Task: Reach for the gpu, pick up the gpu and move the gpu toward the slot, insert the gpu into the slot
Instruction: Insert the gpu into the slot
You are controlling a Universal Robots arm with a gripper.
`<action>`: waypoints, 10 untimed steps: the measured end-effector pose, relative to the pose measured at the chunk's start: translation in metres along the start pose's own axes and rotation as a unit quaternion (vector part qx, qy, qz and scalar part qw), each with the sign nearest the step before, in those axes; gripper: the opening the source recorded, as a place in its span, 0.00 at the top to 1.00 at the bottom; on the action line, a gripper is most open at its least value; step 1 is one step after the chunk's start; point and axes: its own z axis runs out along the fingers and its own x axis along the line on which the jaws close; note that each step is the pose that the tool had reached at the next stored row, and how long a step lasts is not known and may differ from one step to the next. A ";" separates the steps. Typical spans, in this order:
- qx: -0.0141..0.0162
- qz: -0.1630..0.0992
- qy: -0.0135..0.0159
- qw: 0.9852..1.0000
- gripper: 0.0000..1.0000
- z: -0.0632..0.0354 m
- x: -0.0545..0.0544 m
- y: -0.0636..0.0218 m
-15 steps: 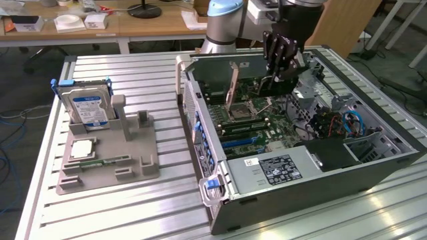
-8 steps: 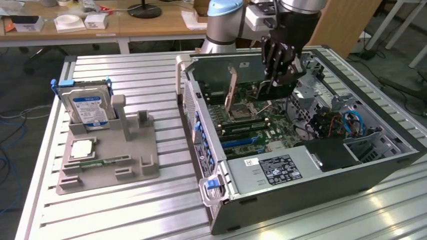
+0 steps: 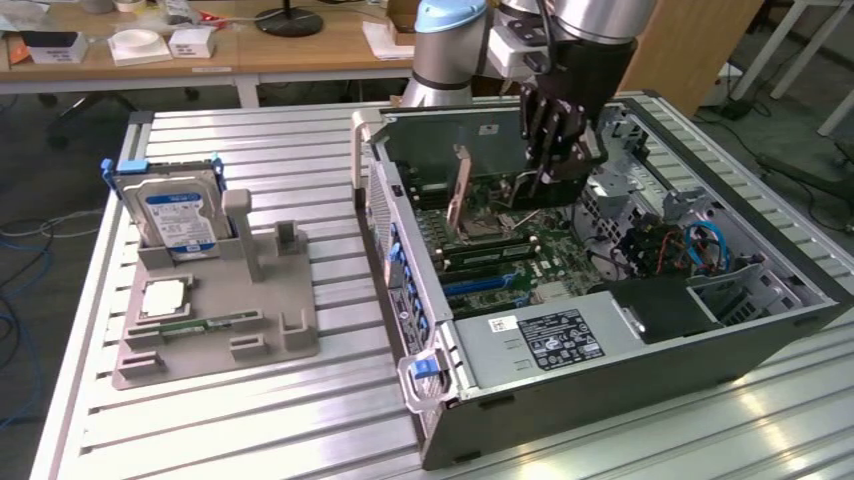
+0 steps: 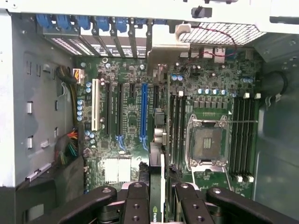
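Above motherboard [image 4: 212, 100]: gpu [image 4: 156, 168] clamped edge-on within pincer [image 4: 160, 190].

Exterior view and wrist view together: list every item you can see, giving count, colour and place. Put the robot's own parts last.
table: one, silver, slatted, under everything
computer case: one, grey, open, toward the exterior view's right
motherboard: one, green, inside the case
long blue slot: one, blue, on the motherboard beside black and white slots
CPU socket: one, silver, on the motherboard
gpu: one, dark with a pale metal bracket, edge-on above the motherboard
holder: one, grey, toward the exterior view's left
hard drive: one, silver with a blue label, upright in the holder
processor chip: one, silver, flat on the holder
memory stick: one, green, on the holder
robot arm: one, silver and light blue, behind the case
gripper: one, black, closed on the gpu
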 end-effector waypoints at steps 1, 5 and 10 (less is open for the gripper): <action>0.000 0.000 0.000 1.000 0.74 0.0009 0.002 0.0000; 0.000 0.000 0.002 1.000 0.74 0.0058 0.004 0.0002; -0.002 -0.001 0.002 1.000 0.74 0.0148 0.005 0.0006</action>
